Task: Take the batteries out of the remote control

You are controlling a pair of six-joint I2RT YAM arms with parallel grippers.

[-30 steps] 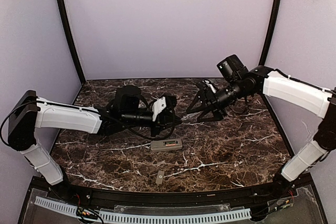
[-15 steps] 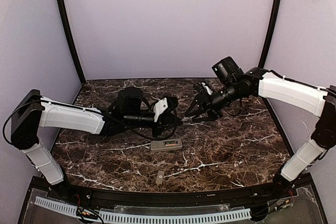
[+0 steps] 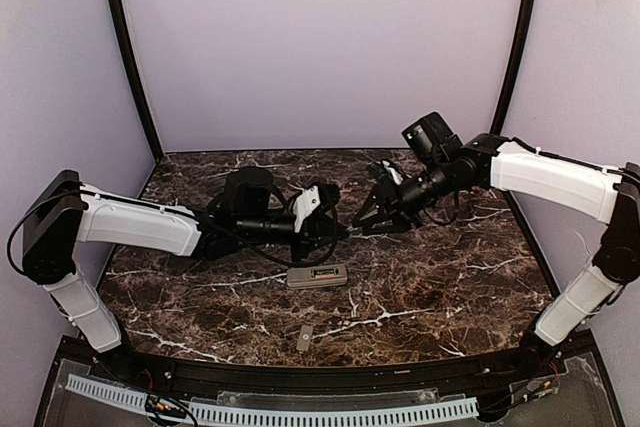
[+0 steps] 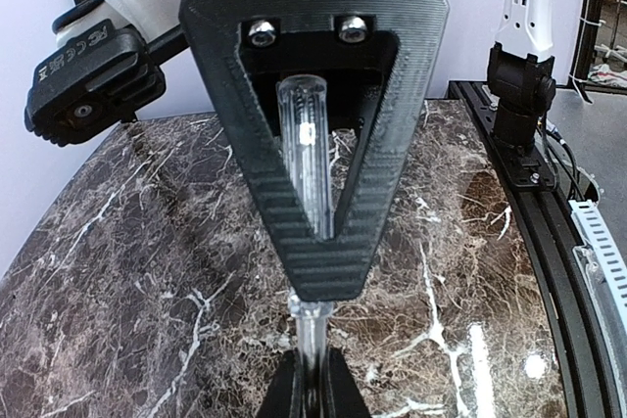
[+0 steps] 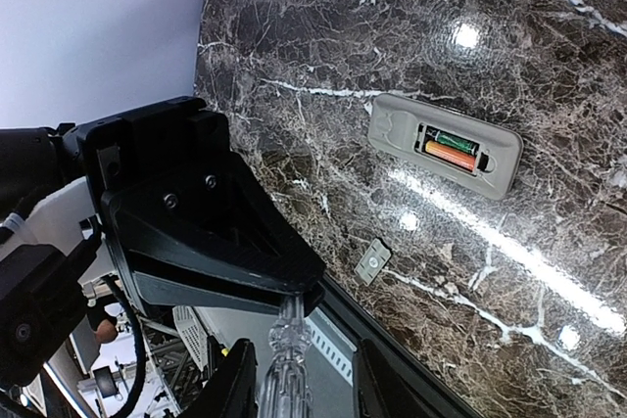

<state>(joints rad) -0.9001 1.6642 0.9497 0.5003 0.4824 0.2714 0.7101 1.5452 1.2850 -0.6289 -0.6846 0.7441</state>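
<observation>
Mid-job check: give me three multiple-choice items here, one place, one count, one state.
1. Where is the cover relative to the remote? A on it; B apart, near side; C apart, far side.
2. Batteries in the remote: A none; B one; C two.
3. Left gripper: A open; B shut on the clear tool; C shut on the cover.
Key: B, it lies below the remote in the top view; C, orange and dark ones sit in the open bay; B, its jaws pinch the tool.

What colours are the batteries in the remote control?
The batteries: one orange, one dark with green; clearest in right wrist view.
</observation>
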